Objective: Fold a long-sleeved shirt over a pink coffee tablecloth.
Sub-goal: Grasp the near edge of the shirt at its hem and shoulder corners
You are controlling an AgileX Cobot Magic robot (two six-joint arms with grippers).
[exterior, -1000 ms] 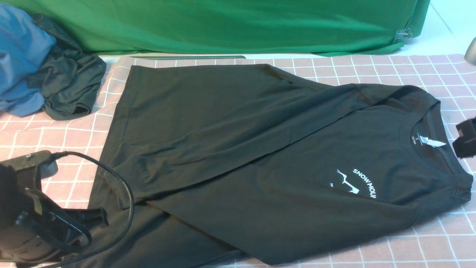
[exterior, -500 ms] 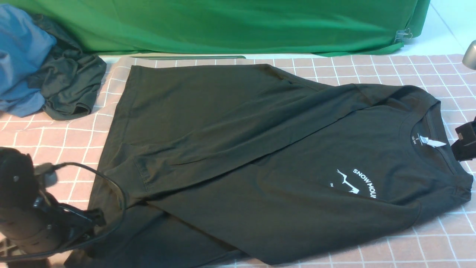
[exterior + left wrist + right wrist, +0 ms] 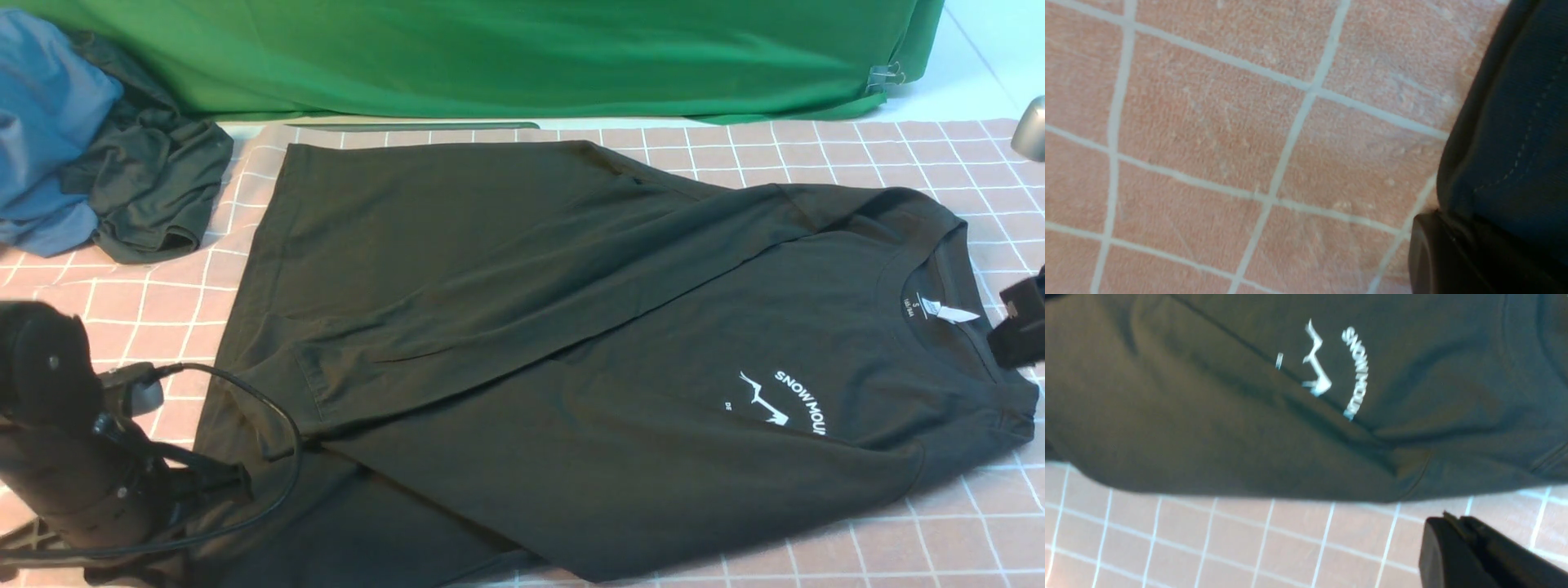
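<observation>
The black long-sleeved shirt (image 3: pixel 531 327) lies flat on the pink coffee tablecloth (image 3: pixel 939 523), collar to the right, one sleeve folded across the body. My left gripper (image 3: pixel 233 482) is at the shirt's near left hem corner. In the left wrist view the stitched hem (image 3: pixel 1515 122) runs into the jaws beside one dark finger (image 3: pixel 1429 249), so that gripper is shut on the hem. My right gripper (image 3: pixel 1016 331) hangs just right of the collar. In the right wrist view it (image 3: pixel 1449 526) is shut and empty over the pink cloth (image 3: pixel 1249 539), beside the shirt's logo side (image 3: pixel 1208 396).
A blue garment (image 3: pixel 41 122) and a smaller dark garment (image 3: pixel 147 188) are heaped at the back left. A green cloth (image 3: pixel 490 57) hangs along the back, clipped at its right end (image 3: pixel 886 77). A grey object (image 3: pixel 1030 126) pokes in at the far right edge.
My left arm has turned and its fingers have slid slightly right onto the hem corner. The right gripper has drifted a little lower. The shirt has not moved.
</observation>
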